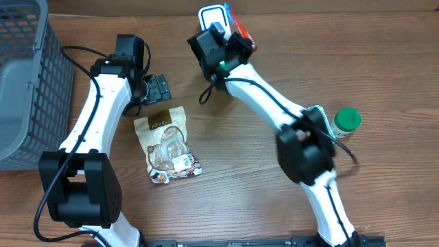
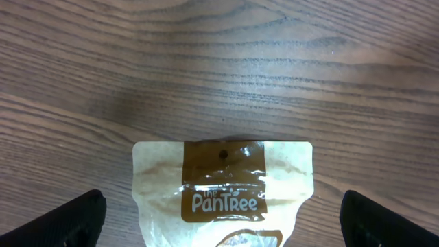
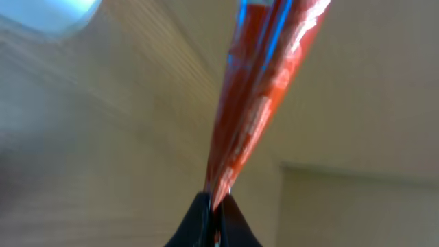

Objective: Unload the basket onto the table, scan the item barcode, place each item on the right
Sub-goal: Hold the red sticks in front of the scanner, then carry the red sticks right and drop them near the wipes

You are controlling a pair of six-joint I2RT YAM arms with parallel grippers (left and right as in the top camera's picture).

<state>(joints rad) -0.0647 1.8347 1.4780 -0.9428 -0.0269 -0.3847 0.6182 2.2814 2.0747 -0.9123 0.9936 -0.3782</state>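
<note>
Our right gripper (image 3: pixel 214 206), at twelve o'clock, pinches the packet (image 3: pixel 254 103) up for scanning; the left gripper (image 1: pixel 156 89) is spread above the pouch (image 2: pixel 223 185). Next we should probably set the packet down at the right with the other items.

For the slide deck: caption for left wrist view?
Open left tool hovers over PanTree pouch on wood table.
</note>
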